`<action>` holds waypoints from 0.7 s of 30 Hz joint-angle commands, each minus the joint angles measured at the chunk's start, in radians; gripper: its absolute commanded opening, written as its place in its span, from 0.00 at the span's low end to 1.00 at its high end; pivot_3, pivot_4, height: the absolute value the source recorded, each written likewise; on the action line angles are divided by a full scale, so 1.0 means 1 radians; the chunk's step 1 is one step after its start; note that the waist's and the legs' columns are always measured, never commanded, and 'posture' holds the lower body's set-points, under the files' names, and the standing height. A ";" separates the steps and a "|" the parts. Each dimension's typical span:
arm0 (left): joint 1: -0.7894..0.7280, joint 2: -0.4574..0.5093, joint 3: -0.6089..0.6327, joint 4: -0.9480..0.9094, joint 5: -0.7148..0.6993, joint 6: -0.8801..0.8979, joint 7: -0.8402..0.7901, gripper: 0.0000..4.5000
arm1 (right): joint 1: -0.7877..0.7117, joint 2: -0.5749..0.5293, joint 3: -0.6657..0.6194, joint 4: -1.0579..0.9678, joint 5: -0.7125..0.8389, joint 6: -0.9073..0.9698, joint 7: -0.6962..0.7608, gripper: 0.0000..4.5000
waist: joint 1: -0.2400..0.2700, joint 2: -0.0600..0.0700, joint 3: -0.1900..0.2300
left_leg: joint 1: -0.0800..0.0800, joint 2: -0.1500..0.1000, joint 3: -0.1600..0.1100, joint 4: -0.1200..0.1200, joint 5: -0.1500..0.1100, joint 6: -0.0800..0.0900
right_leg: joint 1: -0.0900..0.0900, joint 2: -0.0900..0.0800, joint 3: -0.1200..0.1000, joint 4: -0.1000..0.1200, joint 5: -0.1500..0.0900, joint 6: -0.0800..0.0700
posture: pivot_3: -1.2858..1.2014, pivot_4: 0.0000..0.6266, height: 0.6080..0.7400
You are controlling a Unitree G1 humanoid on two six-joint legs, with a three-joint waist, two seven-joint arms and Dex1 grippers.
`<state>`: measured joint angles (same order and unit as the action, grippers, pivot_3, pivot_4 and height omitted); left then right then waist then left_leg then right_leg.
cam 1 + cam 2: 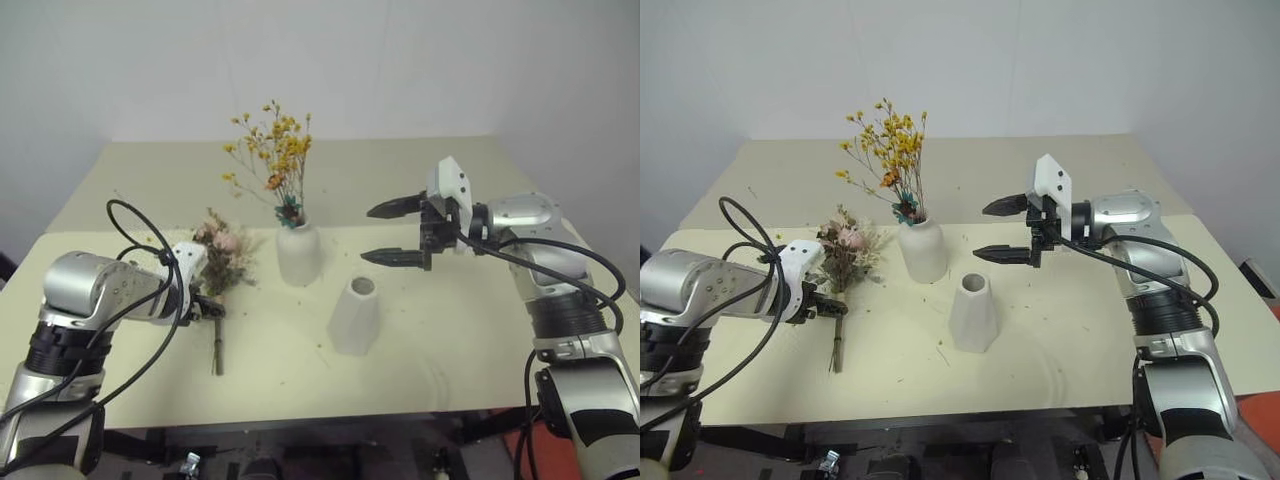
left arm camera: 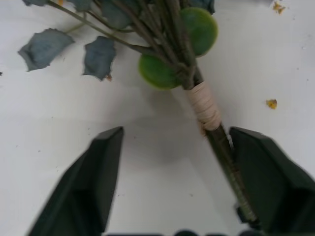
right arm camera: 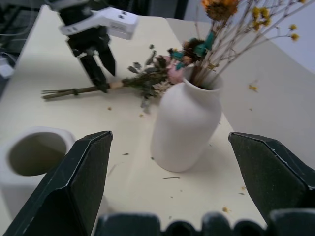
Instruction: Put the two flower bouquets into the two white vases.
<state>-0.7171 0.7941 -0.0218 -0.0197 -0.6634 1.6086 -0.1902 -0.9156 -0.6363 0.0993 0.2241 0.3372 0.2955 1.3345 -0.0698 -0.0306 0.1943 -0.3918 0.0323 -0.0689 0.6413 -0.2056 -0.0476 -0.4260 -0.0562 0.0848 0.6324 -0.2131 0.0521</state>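
The yellow-orange sprig (image 1: 272,150) stands upright in the bottle-shaped white vase (image 1: 298,256). In front of it, to the right, the tapered white vase (image 1: 354,316) stands empty. The pink rose bouquet (image 1: 222,254) lies flat on the table to the left, its stem (image 2: 220,140) pointing toward the front edge. My left gripper (image 2: 172,182) is down over that stem, open, with the stem between its fingers and close against one finger (image 2: 268,179). My right gripper (image 1: 367,234) hovers open to the right of the vases, pointing left, holding nothing.
The cream table (image 1: 460,340) carries small flower crumbs around the vases. Its front edge runs close below the rose stem's end. A wall stands behind the table. Black cables loop off both arms.
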 commanded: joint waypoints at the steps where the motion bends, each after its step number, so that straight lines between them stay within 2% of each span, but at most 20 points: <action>1: -0.026 -0.009 -0.001 0.028 0.060 -0.016 -0.009 0.52 | 0.006 -0.039 -0.046 -0.046 0.047 0.003 0.054 1.00 | 0.000 0.000 0.000 | 0.000 0.000 0.000 0.000 0.000 0.000 | 0.000 0.000 0.000 0.000 0.000 0.000 | 0.52 0.24 1.00; 8: -0.037 0.006 0.034 0.060 0.140 -0.034 -0.034 0.03 | 0.021 -0.075 -0.057 -0.053 0.084 0.001 0.110 1.00 | -0.002 0.000 0.000 | 0.001 0.000 0.000 0.000 0.000 0.000 | 0.000 0.000 0.000 0.000 0.000 0.000 | 0.52 0.24 1.00; 14: -0.011 0.088 0.134 0.019 0.205 -0.073 -0.035 0.02 | 0.037 -0.080 -0.056 -0.054 0.090 -0.002 0.120 1.00 | -0.001 0.000 0.000 | 0.000 0.000 0.000 0.000 0.000 0.000 | 0.000 0.000 0.000 0.000 0.000 0.000 | 0.52 0.24 1.00; 18: 0.045 0.102 0.297 -0.115 0.197 -0.186 -0.067 0.02 | 0.043 -0.083 -0.060 -0.035 0.086 -0.006 0.118 1.00 | 0.001 0.000 0.000 | 0.000 0.000 0.000 0.000 0.000 0.000 | 0.000 -0.001 0.000 -0.001 0.000 0.000 | 0.52 0.24 1.00; 21: 0.129 0.072 0.467 -0.275 0.122 -0.328 -0.169 0.02 | 0.046 -0.087 -0.065 -0.014 0.083 -0.009 0.116 1.00 | 0.002 0.000 0.000 | -0.001 0.000 0.000 0.000 0.000 0.000 | 0.000 -0.001 0.000 -0.001 0.000 0.000 | 0.52 0.24 1.00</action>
<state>-0.6027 0.8635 0.3393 -0.1828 -0.4938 1.3683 -0.2934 -0.8628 -0.7085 0.0664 0.2134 0.4102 0.2953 1.4451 -0.0677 -0.0311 0.1946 -0.3927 0.0322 -0.0687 0.6415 -0.2055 -0.0480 -0.4259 -0.0574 0.0845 0.6314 -0.2123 0.0512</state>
